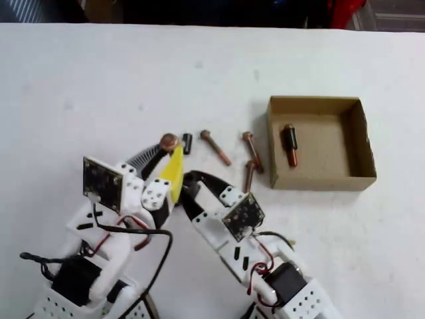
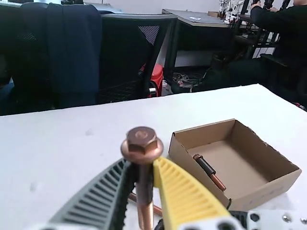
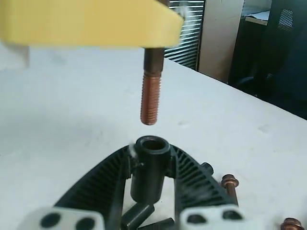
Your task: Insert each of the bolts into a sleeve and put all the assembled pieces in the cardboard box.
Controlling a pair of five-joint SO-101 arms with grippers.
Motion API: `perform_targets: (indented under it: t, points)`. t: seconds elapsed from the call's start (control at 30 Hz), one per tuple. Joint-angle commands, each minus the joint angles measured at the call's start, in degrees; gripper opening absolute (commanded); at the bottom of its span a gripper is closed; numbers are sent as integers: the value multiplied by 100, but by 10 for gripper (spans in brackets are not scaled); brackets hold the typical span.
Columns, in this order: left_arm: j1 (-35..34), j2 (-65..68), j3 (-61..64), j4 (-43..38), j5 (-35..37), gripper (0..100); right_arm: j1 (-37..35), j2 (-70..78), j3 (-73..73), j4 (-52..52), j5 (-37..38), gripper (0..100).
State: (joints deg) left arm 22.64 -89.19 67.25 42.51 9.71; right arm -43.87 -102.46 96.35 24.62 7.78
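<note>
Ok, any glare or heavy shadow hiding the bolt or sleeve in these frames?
High view: table evenly lit, soft shadow inside the cardboard box. Left wrist view: mild sheen on the bolt head, nothing hidden. Right wrist view: sleeve bore dark, its rim plain against the bright table.

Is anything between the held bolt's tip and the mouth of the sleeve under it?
Nothing: in the right wrist view the bolt hangs tip-down above the sleeve, with a bare gap between them.

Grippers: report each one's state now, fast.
Left gripper: shut on a copper bolt, head up.
Right gripper: shut on a black sleeve, upright beneath that bolt's tip.
</note>
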Motion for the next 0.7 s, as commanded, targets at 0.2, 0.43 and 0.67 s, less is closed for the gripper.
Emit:
perform_targets:
  t: [0.2,0.43,0.67]
  points:
    - [84,-110,-413,9,105,23,-22,-75,44,4,79,17]
    - [84,-110,-404,-202,105,23,-48,-75,44,-31,79,17]
    - [365,-101,-404,-273,105,23,-48,-75,44,-31,79,17]
